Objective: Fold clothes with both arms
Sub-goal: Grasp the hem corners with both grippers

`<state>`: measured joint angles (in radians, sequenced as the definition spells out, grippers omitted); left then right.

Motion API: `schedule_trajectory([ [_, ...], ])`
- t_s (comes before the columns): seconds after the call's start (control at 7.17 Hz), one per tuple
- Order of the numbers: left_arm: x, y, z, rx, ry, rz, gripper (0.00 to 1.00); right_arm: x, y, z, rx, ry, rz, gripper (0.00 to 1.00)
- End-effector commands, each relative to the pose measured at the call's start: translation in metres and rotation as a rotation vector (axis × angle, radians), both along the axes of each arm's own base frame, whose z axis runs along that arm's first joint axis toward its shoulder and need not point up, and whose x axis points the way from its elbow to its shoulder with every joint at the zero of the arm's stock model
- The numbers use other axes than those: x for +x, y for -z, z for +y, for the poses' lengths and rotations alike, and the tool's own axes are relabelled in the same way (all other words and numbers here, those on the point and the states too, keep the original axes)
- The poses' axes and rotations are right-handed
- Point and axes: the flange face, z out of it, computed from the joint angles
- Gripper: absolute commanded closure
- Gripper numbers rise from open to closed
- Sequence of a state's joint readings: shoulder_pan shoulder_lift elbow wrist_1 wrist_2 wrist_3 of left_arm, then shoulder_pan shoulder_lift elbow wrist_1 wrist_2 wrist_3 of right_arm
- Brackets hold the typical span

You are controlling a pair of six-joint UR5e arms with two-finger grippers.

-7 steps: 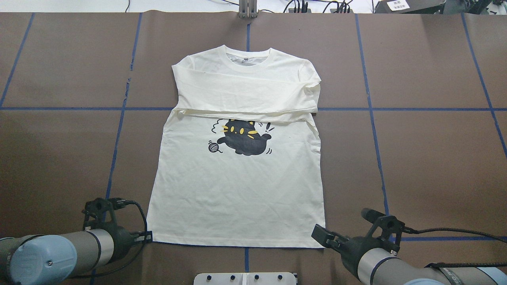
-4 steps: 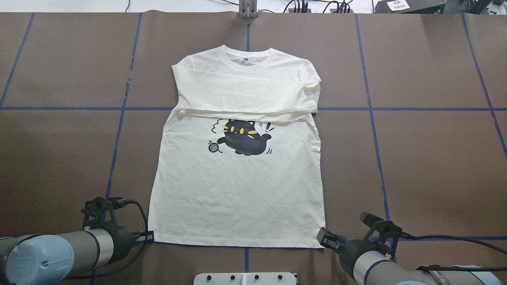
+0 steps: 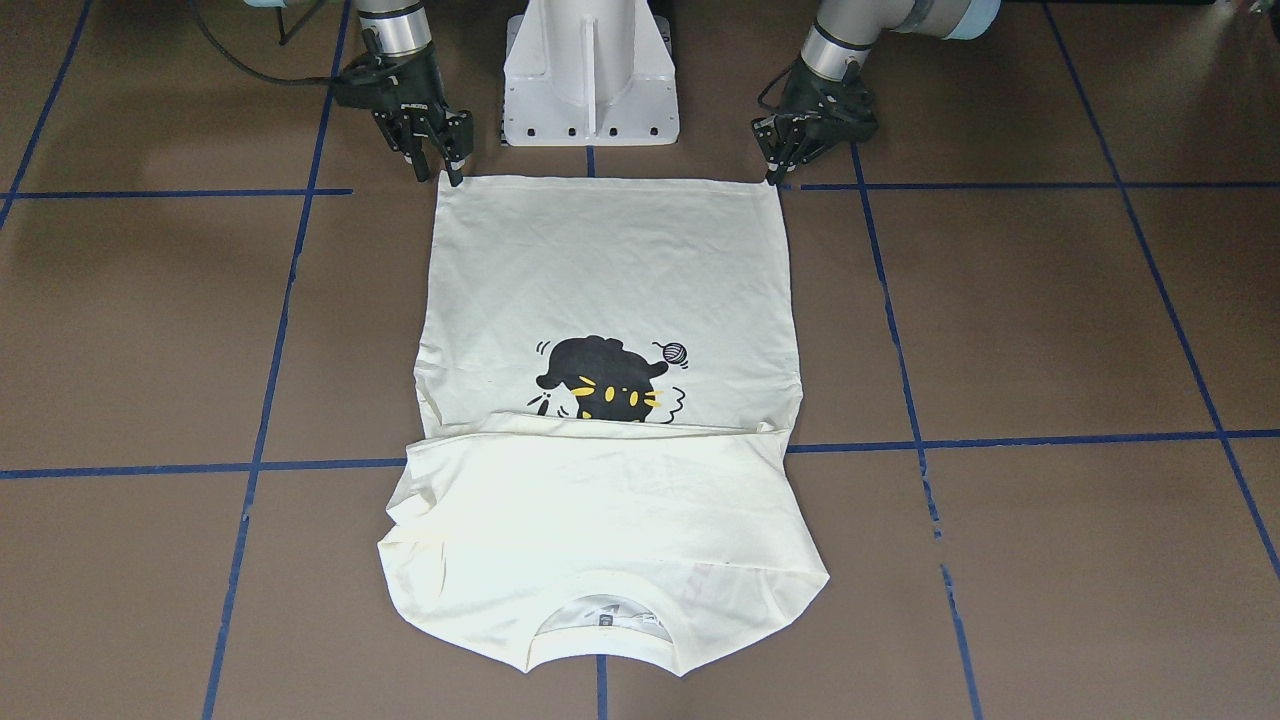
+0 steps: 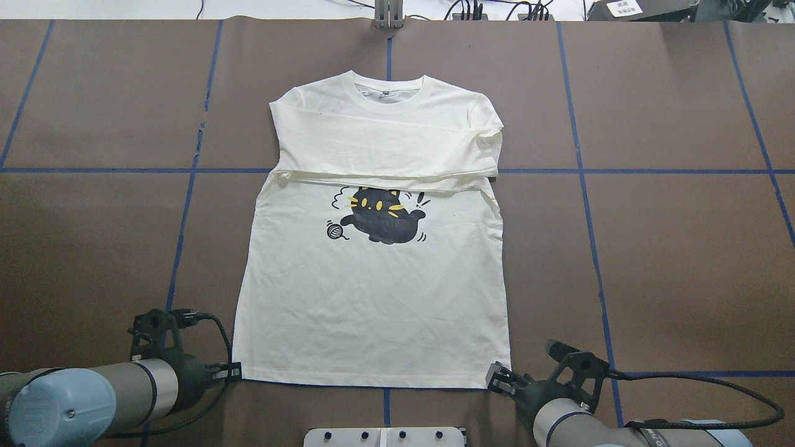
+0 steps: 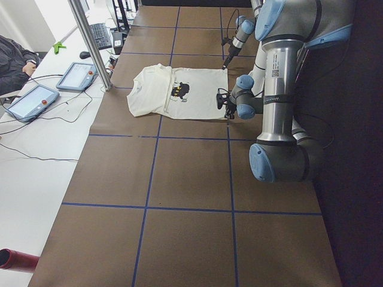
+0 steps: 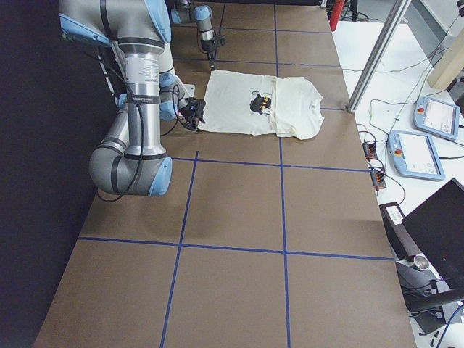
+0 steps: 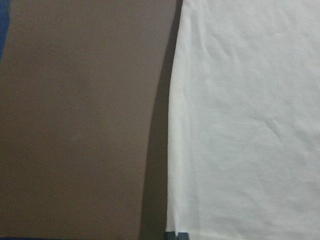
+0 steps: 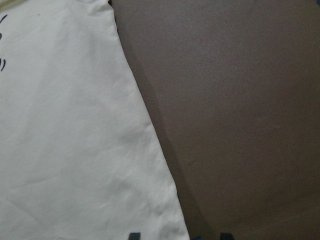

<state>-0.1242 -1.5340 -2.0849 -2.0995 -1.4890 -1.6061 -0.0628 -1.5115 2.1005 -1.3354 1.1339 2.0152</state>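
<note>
Low — left arm (image 4: 124, 388), right arm (image 4: 562, 425) flank T-shirt (image 4: 372, 310) hem.

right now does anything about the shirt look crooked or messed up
Only slightly. The shirt lies flat with a straight hem, but the sleeves folded across its chest hide the top of the cat print, and its side edge on the robot's right puckers below that fold.
</note>
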Motion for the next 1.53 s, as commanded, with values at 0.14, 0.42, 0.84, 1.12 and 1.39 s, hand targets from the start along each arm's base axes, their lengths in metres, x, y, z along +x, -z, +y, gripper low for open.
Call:
schedule_trajectory([
  [0.14, 0.000, -0.001, 0.000, 0.000, 0.000, -0.001, 1.00, -0.002, -0.002, 0.002, 0.001, 0.004, 0.017, 0.66],
  [0.42, 0.000, 0.000, 0.000, 0.000, 0.000, 0.000, 1.00, -0.002, -0.002, 0.003, 0.000, 0.005, 0.017, 0.66],
  [0.84, 0.000, -0.001, 0.000, 0.000, 0.000, -0.001, 1.00, -0.004, -0.003, 0.008, 0.001, 0.014, 0.018, 0.66],
  [1.12, 0.000, 0.000, 0.000, 0.000, 0.000, 0.000, 1.00, -0.006, -0.005, 0.011, 0.003, 0.018, 0.023, 0.67],
  [1.39, 0.000, 0.000, 0.000, 0.000, 0.000, 0.000, 1.00, -0.006, -0.004, 0.013, 0.002, 0.023, 0.020, 1.00],
])
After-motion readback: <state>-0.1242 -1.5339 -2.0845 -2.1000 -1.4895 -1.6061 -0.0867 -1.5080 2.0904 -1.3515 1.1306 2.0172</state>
